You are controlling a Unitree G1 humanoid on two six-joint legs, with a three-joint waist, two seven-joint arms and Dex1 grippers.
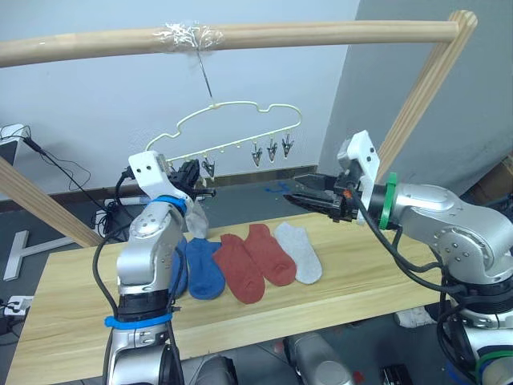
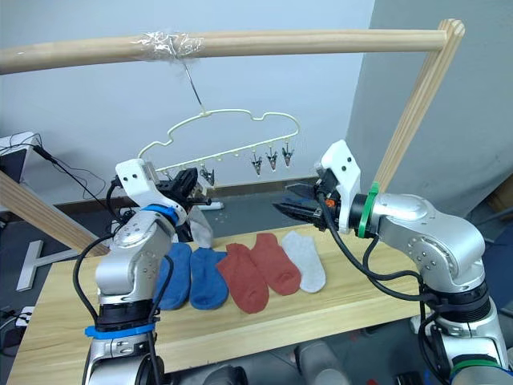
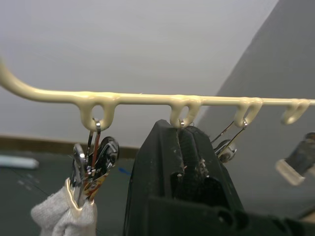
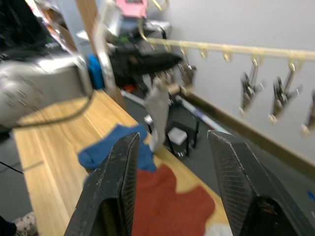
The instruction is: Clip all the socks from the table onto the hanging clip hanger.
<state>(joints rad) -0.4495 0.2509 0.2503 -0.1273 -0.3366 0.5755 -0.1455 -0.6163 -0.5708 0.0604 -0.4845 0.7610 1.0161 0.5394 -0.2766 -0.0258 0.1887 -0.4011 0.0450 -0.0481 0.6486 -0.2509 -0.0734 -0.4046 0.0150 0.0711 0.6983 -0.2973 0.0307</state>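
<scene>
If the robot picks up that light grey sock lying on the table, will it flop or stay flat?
The grey sock lies limp on the table, so it would probably droop. The sock already clipped hangs slack from the clip hanger, which suggests it is light and soft.

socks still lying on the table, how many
5. In a row on the table: two blue socks at the left, two rust-red socks in the middle, one light grey sock at the right. Another grey sock hangs from a clip.
</scene>
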